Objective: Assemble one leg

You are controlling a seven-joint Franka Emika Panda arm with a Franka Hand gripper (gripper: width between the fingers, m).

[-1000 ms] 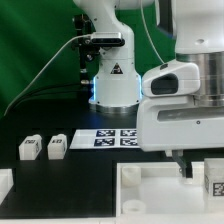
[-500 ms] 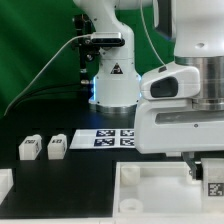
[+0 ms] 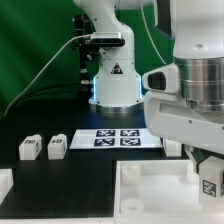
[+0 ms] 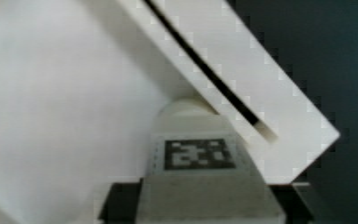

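Observation:
My gripper (image 3: 208, 165) is shut on a leg (image 3: 210, 182), a small white chunky block with a black-and-white tag, and holds it over the right part of the large white tray-like piece (image 3: 150, 190). In the wrist view the leg (image 4: 197, 165) sits between the dark fingers (image 4: 126, 203), with the tray's surface and raised rim (image 4: 247, 80) close below. Two more legs (image 3: 30, 148) (image 3: 57, 145) stand on the black table at the exterior view's left.
The marker board (image 3: 115, 137) lies flat in front of the arm's base (image 3: 113, 85). A white part (image 3: 5, 183) shows at the exterior view's lower left edge. The arm's own white body hides the exterior view's right side.
The gripper has closed on the leg over the tray-like piece. The two legs on the table have not moved.

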